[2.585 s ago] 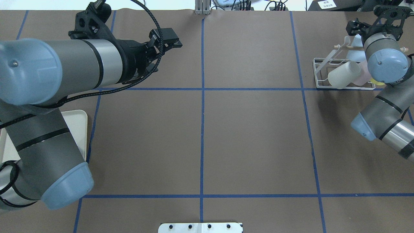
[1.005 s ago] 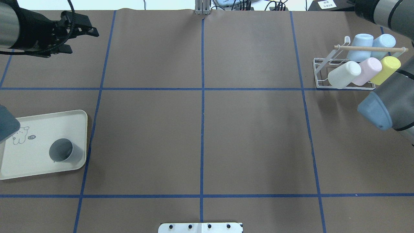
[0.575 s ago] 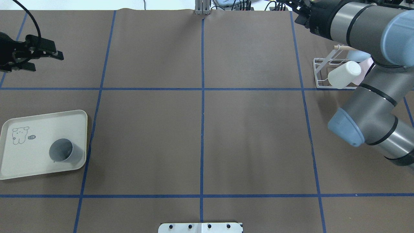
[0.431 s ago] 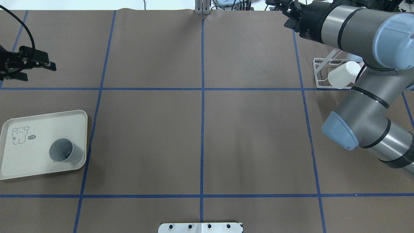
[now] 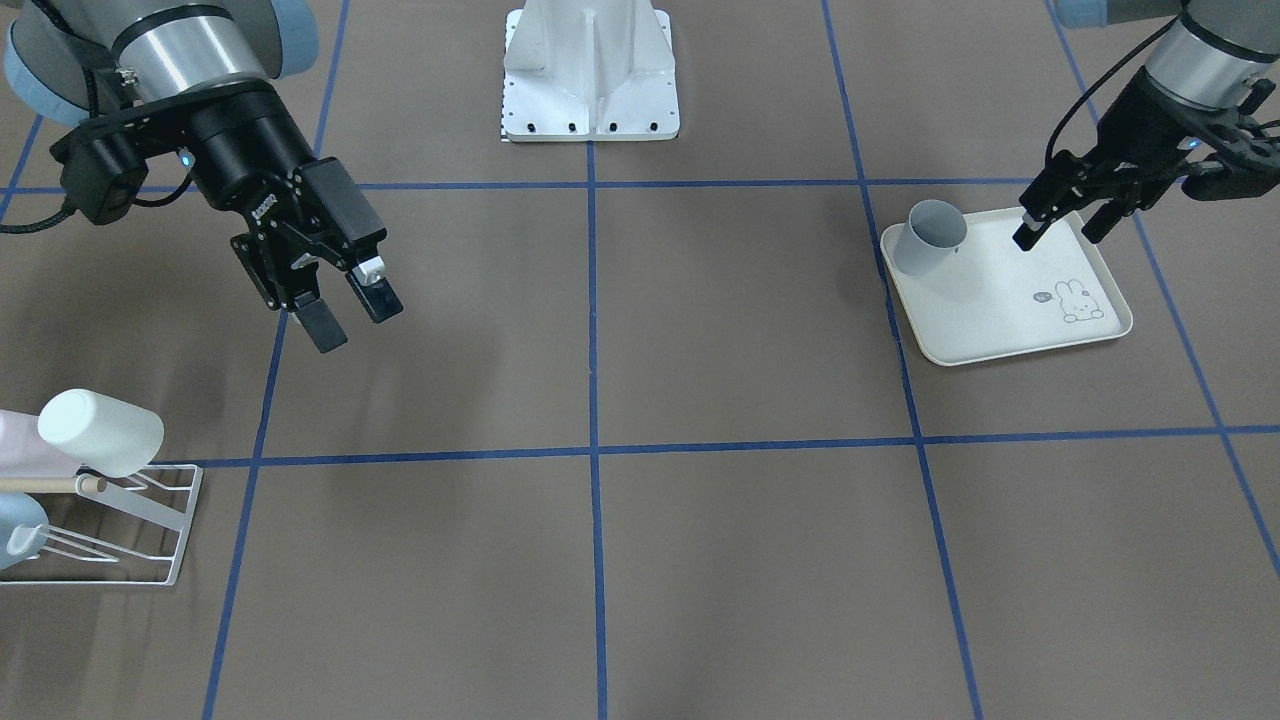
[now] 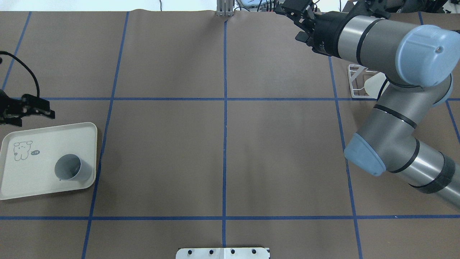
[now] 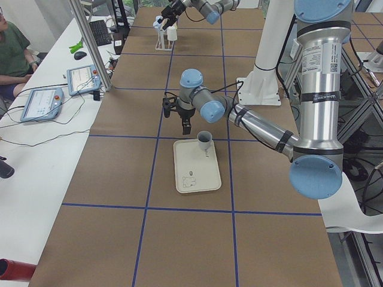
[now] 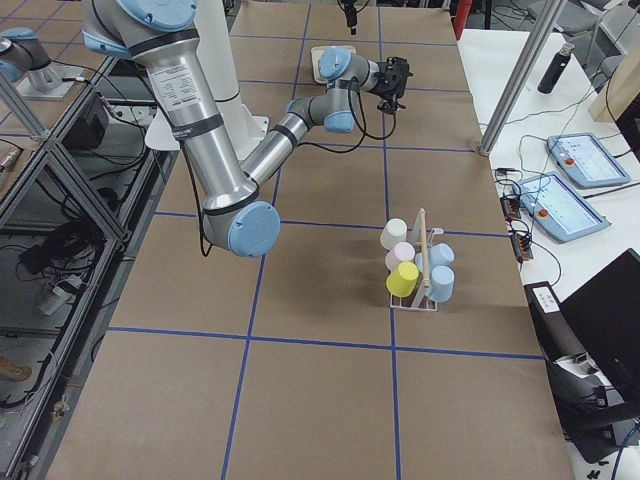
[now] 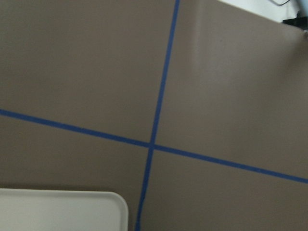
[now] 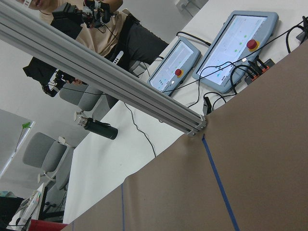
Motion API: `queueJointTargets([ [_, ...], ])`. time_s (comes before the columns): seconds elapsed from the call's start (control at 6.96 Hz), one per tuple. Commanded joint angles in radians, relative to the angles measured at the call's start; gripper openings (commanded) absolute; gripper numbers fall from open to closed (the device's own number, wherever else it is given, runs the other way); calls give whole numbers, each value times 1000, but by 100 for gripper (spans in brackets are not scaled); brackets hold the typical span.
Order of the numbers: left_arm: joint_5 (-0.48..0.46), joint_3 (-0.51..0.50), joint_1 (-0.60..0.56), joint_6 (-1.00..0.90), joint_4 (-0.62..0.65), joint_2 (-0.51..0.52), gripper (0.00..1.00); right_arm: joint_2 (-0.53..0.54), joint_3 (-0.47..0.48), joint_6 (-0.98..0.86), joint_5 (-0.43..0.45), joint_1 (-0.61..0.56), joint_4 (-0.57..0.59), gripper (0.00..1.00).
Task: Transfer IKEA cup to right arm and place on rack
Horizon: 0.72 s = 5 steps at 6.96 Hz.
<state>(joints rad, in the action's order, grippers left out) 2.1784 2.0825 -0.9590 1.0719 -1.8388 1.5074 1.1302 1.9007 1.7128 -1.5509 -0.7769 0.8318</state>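
The bench (image 6: 280,154) is covered in brown paper, with blue tape lines (image 6: 225,144) marking a grid. A cream tray (image 6: 21,180) with a little rabbit drawing (image 6: 22,150) sits at one end. Two touchscreen tablets (image 8: 585,160) lie on a white side bench, and a person (image 7: 11,57) sits there.

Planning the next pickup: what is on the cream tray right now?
One grey cup stands mouth-up near a corner of the tray, apart from the printed rabbit. Nothing shows inside it; the tray beneath is covered.
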Motion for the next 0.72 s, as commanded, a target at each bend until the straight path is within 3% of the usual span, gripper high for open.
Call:
queueJointTargets([
  [0.0, -9, -21, 132, 3, 9, -18, 100, -1, -2, 19, 0, 18, -2, 100],
  [0.57, -8, -70, 169, 3, 9, -46, 100, -3, -5, 21, 2, 28, -2, 100],
])
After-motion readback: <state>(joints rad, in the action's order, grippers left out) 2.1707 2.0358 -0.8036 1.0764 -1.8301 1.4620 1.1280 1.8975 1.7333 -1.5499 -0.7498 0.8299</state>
